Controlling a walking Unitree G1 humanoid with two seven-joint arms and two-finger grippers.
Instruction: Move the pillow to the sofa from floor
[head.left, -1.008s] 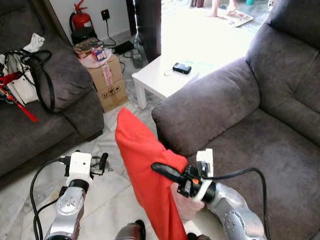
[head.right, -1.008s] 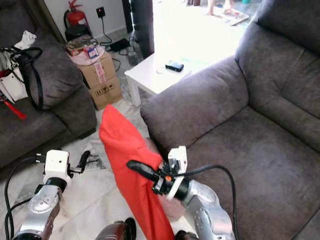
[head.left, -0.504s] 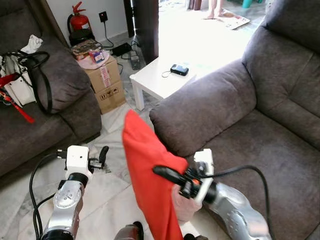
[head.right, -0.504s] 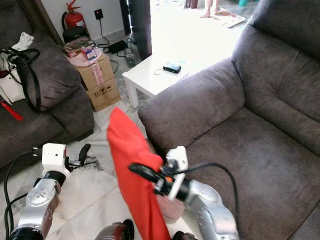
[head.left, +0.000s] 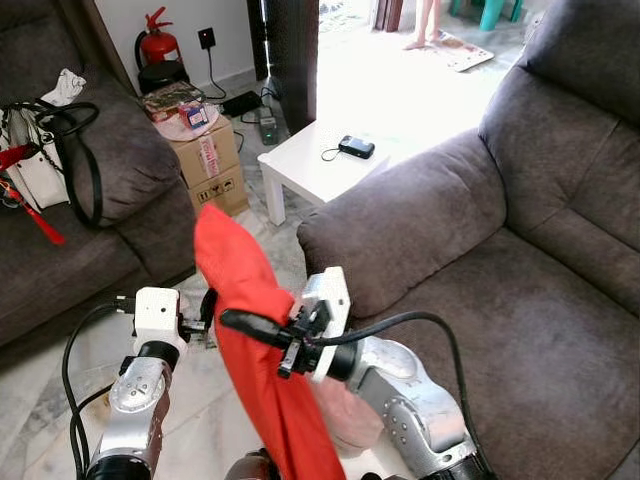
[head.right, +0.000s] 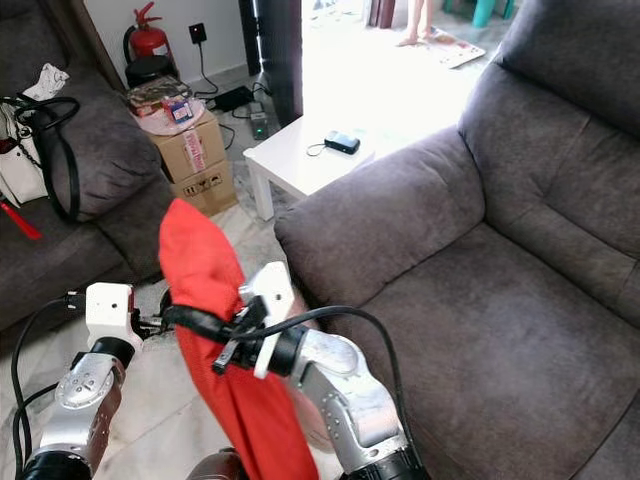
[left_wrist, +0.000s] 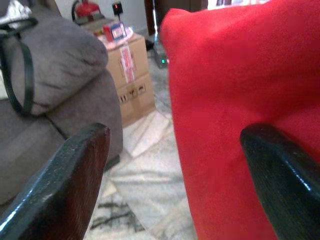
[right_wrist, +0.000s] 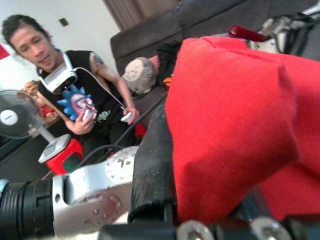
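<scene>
Right gripper is pinching the red pillow, fingers pressed into the fabric; the pillow is hanging upright in the lower centre of the left eye frame, off the floor, just left of the grey sofa armrest. The sofa is taking up the right half of the frame, seat cushion bare.

Left gripper is standing spread: in the left wrist view its two black fingers are sitting at the lower left and lower right corners, the right-hand one lying against the red fabric, not closing on it. In the left eye view the left arm is rising at lower left, just beside the pillow.

Head views are showing the room: white side table at upper centre with a small dark device on it, cardboard box left of that, fire extinguisher at upper left, second sofa at left carrying a bag.

Right wrist view is adding a seated person in a black shirt at upper left, holding controllers, with a fan at the left edge
</scene>
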